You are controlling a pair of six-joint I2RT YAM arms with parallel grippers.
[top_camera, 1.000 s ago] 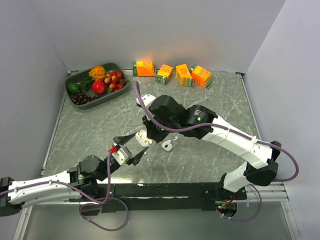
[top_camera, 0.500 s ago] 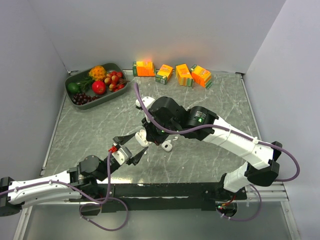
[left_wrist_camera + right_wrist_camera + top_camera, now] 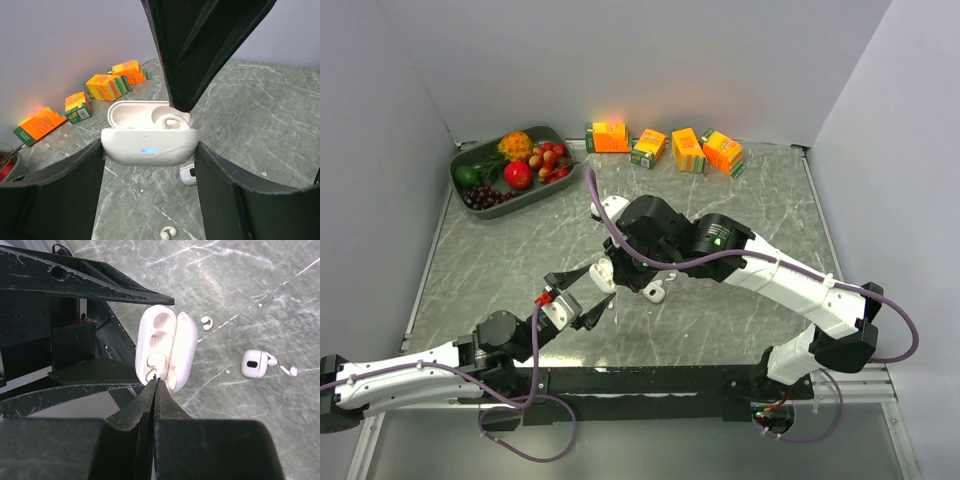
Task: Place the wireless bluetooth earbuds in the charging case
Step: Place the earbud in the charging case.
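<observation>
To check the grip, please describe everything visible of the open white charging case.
The charging case is glossy white plastic, oval, with a small blue light on its front. Its lid stands open. The left tool clamps its two ends. One earbud sits in one well, the shut right tool touching it; the other well is empty.

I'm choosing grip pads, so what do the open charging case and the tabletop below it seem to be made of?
The charging case looks like hard white plastic, smooth and glossy: it shows soft highlights, and a small blue light glows on its front. The tabletop is grey-green with pale veins like marble and has a faint, even sheen. It could be stone or a printed laminate; the look leaves that open.
</observation>
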